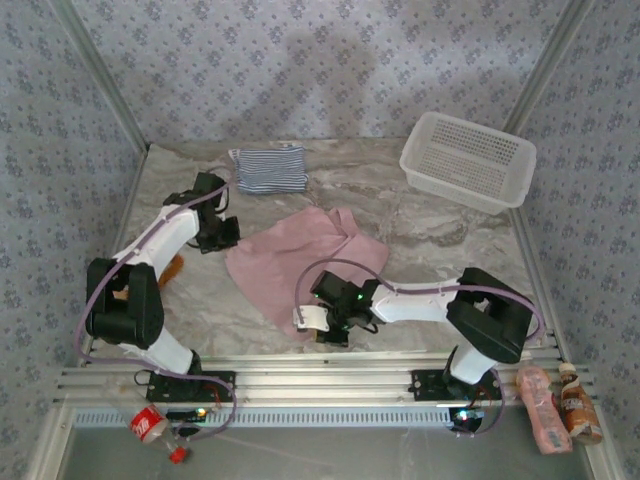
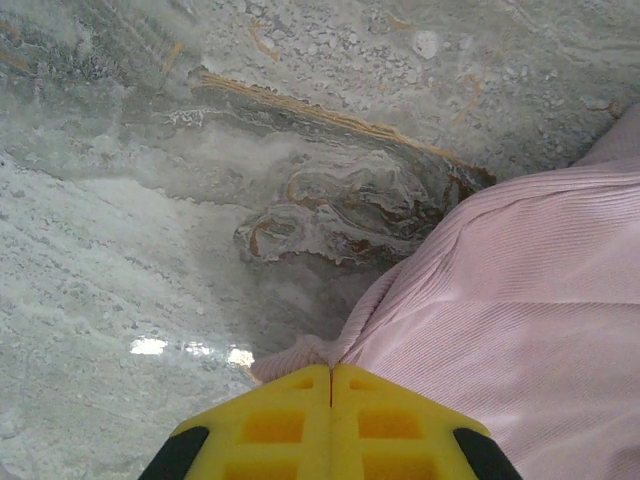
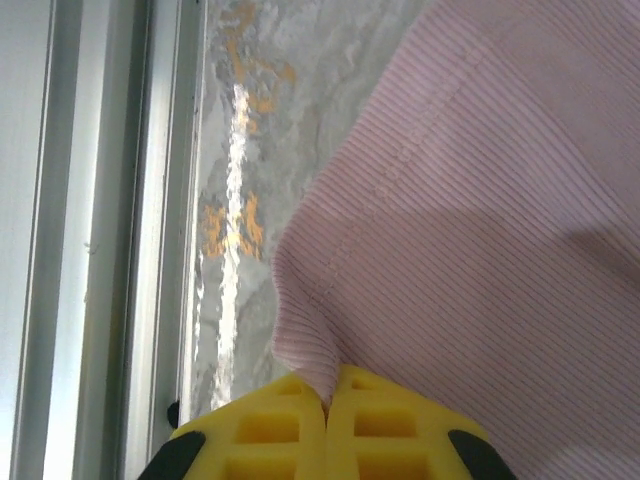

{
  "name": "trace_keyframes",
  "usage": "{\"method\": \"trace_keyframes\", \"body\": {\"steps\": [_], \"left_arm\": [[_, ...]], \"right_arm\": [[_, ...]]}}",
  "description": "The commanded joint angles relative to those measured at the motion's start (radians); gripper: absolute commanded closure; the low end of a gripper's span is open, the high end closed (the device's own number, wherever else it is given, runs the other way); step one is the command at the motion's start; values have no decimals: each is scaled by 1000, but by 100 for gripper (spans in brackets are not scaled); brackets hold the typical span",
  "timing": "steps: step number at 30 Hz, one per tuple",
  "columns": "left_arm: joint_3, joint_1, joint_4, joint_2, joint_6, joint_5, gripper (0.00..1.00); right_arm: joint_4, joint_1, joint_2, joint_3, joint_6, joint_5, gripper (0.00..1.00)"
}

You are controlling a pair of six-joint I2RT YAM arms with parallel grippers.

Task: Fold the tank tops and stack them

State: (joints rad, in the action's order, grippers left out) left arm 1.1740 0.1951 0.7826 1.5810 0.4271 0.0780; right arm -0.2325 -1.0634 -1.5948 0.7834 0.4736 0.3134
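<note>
Left gripper [image 2: 331, 368] is pinched shut on the left edge of the pink tank top [image 1: 290, 262], and the right gripper [image 3: 327, 388] is clamped on its near corner. It lies on a marble-patterned table [image 1: 430, 240] between floral-papered walls [image 1: 300, 60]. There are two tops: the striped tank top [image 1: 270, 168] lies folded just beyond the pink one. One white basket [image 1: 468, 160] sits beyond it, to the right.

The spread tank top [image 1: 300, 262] lies in the middle of the table [image 1: 420, 240]. Behind it and slightly left lies the folded tank top [image 1: 270, 168]; behind it to the right stands the basket [image 1: 467, 160]. The left gripper [image 2: 331, 375] meets its left corner, and the right gripper [image 3: 327, 385] its near edge. Nearer than it, past the table edge, bottles [image 1: 578, 405] lie far right and another far left.
</note>
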Motion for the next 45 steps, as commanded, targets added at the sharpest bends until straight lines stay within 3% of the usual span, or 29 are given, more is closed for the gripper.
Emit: {"method": "trace_keyframes", "body": {"steps": [1,8,11,16,21,27,31,36,41,43,45], "left_arm": [[64,-7,49,-7,0,43,100],[204,21,120,-147,79,31,100],[293,30,103,-209,118,24,100],[524,90,45,-234,66,-84,100],[655,101,-55,-226,-16,-167,100],[770,102,-227,-41,-88,-121,100],[954,107,-329,123,-147,-99,100],[1341,117,-277,362,-223,-81,100],[1884,119,-141,649,-261,-53,100],[1977,119,-124,685,-283,-48,100],[1942,118,-87,654,-297,-37,100]], "right_arm": [[-51,43,113,0,-76,-36,100],[-184,148,407,73,-111,-256,100],[-214,271,534,131,-98,-310,100],[-215,515,599,347,-29,-181,100],[-209,598,531,578,64,-116,100],[-27,771,370,665,103,-49,100],[69,842,215,815,146,-46,100],[114,922,56,1073,139,-16,100],[89,948,5,1233,152,21,100],[58,950,17,1247,162,44,100],[8,946,47,1227,165,87,100]]}}
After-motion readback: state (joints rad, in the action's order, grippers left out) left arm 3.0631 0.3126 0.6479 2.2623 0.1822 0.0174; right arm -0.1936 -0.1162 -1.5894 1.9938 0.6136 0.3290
